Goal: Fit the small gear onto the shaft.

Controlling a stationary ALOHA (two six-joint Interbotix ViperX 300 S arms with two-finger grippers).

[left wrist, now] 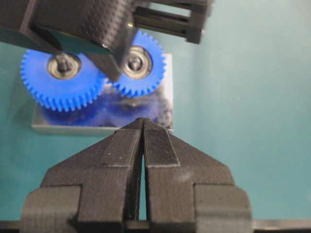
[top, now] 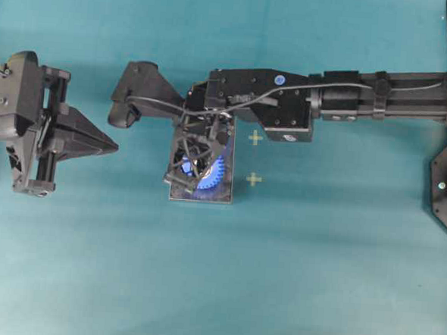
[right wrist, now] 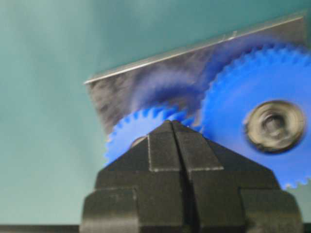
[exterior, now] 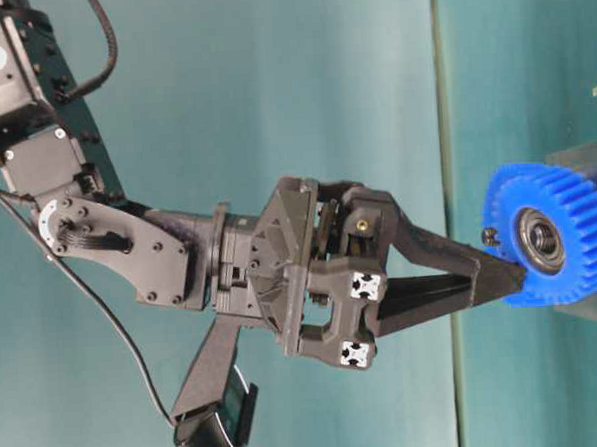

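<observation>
small gear (left wrist: pixel 138 64) on the plate (left wrist: pixel 165 104), meshed beside the big gear (left wrist: pixel 62 80).
right gripper (right wrist: pixel 171 124), jaws pressed together and empty, has its tips at the small gear's toothed edge, probably seating it on the shaft; left gripper (left wrist: pixel 142 121), also closed, waits nearby.

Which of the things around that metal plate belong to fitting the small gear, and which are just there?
Part of the job:
- small bright-blue toothed plastic gear
- dark grey rectangular metal plate that carries its shaft; the shaft's end shows in the middle of the gear
- right gripper, shut, tips over the small gear

Just there:
- larger blue gear on its own pin
- left gripper, shut, apart from the plate
- teal table
</observation>
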